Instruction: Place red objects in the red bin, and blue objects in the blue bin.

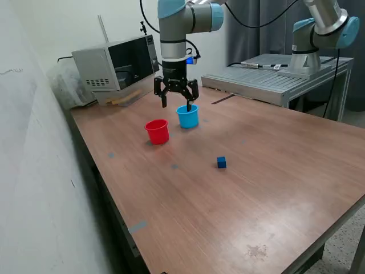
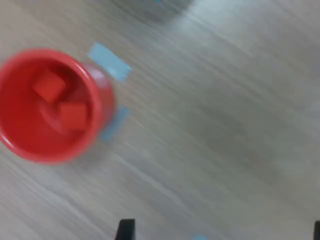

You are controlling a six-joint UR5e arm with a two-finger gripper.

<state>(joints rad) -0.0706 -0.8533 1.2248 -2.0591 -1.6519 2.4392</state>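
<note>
Microwave (image 1: 117, 67) behind both cups

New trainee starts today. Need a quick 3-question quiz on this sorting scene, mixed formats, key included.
1. True or false: the red cup holds two red cubes.
2. Where does the dark blue cube lie? A) in the light blue cup B) on the bare table C) between the fingers
3. Fill in: the open gripper hangs just above and beside the ___ blue cup.

Key: 1 true (wrist view shows both inside). 2 B. 3 light.
</note>
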